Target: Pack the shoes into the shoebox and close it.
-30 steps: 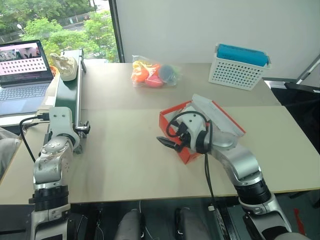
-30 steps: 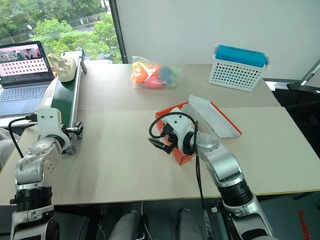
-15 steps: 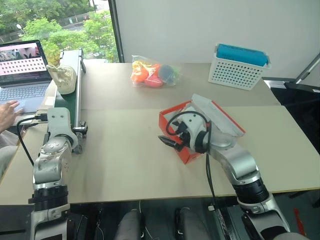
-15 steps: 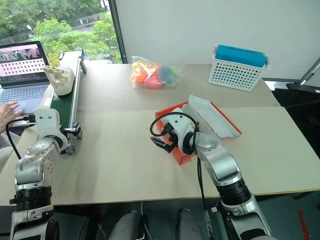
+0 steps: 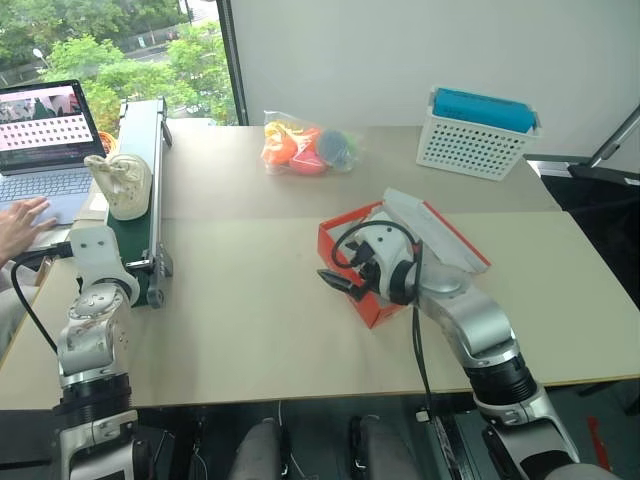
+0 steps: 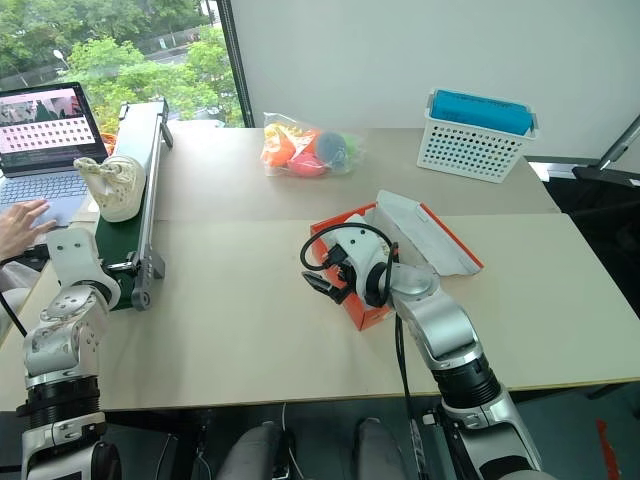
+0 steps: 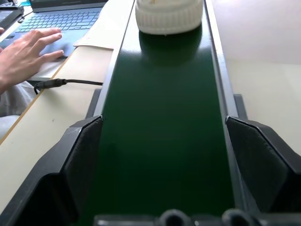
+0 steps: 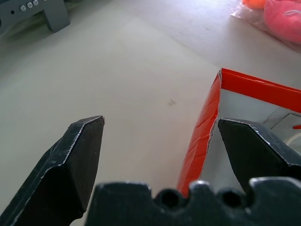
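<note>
Open right tool (image 8: 160, 136) astride shoebox (image 8: 207, 127) wall

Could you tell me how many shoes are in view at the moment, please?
1: a cream-white shoe on the green conveyor belt, beyond the left gripper. A second may be hidden inside the shoebox.

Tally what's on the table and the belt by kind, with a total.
Shoe on the green conveyor belt: 1
Shoebox, red-orange, open: 1
Clear bag of orange and blue toys: 1
White basket with blue top: 1
Laptop, a person's hand on it: 1
Total: 5, not counting the belt or the hand.
</note>
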